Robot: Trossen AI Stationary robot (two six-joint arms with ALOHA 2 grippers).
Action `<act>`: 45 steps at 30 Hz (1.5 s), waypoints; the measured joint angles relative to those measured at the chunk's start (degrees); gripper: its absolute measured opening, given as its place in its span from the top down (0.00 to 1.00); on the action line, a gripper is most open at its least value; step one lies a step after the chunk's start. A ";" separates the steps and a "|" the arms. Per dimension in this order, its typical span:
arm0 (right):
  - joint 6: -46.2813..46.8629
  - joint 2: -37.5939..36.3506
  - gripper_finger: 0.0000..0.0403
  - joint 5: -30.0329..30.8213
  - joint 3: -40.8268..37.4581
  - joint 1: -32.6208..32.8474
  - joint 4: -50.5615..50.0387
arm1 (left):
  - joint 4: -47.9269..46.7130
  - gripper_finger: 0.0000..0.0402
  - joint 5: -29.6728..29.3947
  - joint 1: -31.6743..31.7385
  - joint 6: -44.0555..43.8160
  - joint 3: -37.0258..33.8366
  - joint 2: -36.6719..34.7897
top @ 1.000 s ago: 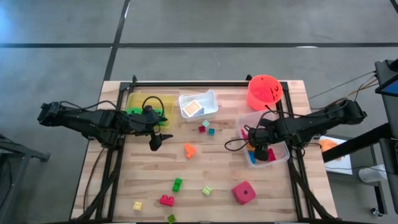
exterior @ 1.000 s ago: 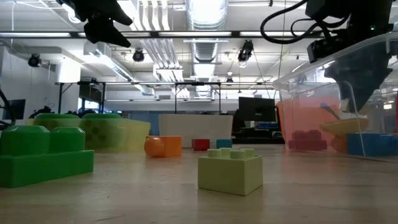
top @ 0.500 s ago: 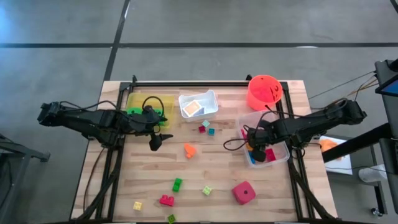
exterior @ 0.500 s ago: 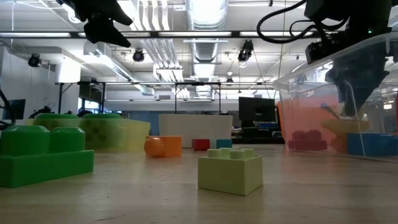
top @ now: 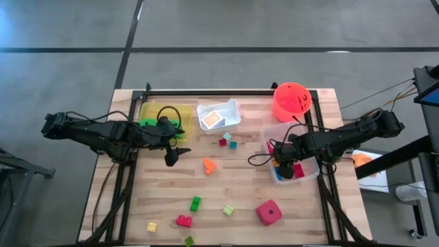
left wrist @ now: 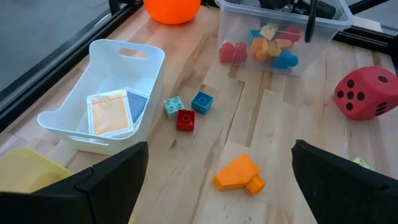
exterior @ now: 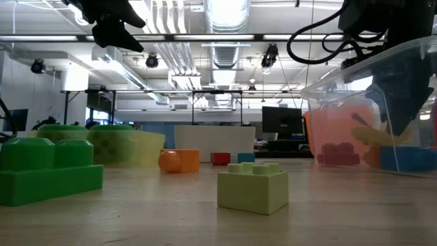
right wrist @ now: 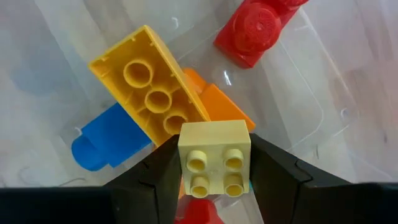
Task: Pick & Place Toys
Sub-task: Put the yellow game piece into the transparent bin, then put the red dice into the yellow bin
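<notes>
My right gripper [top: 285, 168] points down inside the clear tray [top: 269, 133] at the table's right. It is shut on a pale yellow square brick [right wrist: 214, 158]. Under it lie a long yellow brick [right wrist: 149, 84], a blue one [right wrist: 106, 143], an orange one [right wrist: 217, 106] and a red one [right wrist: 255, 28]. My left gripper [top: 170, 159] hangs open above the table beside the yellow tray [top: 152, 110], touching nothing. Loose toys lie on the wood: an orange brick [top: 209, 165], a red and a teal brick [top: 225, 140], a green brick [top: 195, 202] and a pink-red die [top: 269, 212]. My right gripper pinches the pale yellow brick by two opposite sides [right wrist: 182, 162] between its two fingers. The fingers come from above, pointing down. The brick sits level with its studs up, over the bricks in the clear tray; whether it rests on them I cannot tell.
A white tray [top: 233, 110] holding flat cards stands at the far middle. An orange-red bucket [top: 291, 101] stands behind the clear tray. More small bricks [top: 183, 220] lie near the front edge. Bare wood lies between the two arms.
My right gripper has rolled a little about the line it points along, staying inside the clear tray.
</notes>
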 joint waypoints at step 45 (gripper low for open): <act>11.65 0.00 0.19 -6.67 0.74 0.02 -0.30 | -0.01 0.05 0.02 0.00 -0.36 0.00 0.00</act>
